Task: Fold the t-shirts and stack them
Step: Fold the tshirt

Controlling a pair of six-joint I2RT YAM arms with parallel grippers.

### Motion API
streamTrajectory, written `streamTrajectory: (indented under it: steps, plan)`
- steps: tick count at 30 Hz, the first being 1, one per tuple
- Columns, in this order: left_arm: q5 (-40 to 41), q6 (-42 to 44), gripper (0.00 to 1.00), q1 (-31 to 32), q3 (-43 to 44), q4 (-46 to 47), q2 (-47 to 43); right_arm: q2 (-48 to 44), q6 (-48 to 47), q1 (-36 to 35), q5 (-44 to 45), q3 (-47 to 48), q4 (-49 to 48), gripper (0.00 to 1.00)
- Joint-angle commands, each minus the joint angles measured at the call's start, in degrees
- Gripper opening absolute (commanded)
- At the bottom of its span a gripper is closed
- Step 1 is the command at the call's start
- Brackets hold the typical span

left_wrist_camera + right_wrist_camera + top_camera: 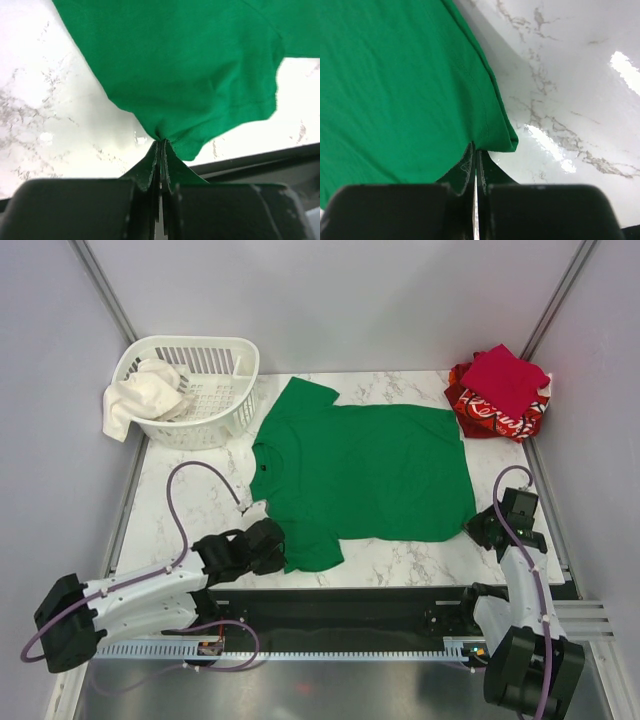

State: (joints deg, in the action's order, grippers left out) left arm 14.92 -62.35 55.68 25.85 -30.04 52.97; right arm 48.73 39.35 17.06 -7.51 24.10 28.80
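A bright green t-shirt [365, 468] lies spread flat on the marble table, collar to the left. My left gripper [275, 540] is shut on its near sleeve, cloth bunched at the fingertips in the left wrist view [161, 141]. My right gripper [478, 526] is shut on the shirt's near bottom corner, seen in the right wrist view [476, 149]. A folded crimson t-shirt [505, 377] rests on a folded red t-shirt with white print [490, 418] at the back right corner.
A white slatted plastic basket [200, 390] stands at the back left with a white cloth [140, 398] hanging over its rim. The table's near edge [380, 585] runs just on the near side of both grippers. Walls close in left and right.
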Motion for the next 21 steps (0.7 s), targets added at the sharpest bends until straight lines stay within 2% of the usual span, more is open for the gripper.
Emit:
streamTrajectory:
  steps: [1,8,13,21]
  plan:
    - [0.73,1.53,0.02,-0.13,4.38,-7.56,-4.09,-2.49,-1.21,-0.54,-2.16,2.01,3.98,0.0]
    - [1.34,-1.55,0.02,-0.13,9.74,-21.36,-11.91,-6.36,-1.65,-2.56,-2.77,3.41,6.09,0.0]
    - [0.82,-3.13,0.02,-0.13,14.75,-29.62,-13.07,-7.59,-1.65,-3.96,-2.95,4.9,8.46,0.0]
    - [-1.03,-3.75,0.02,-0.05,19.23,-33.59,-14.12,-7.42,-2.0,-6.77,-0.84,10.0,12.07,0.0]
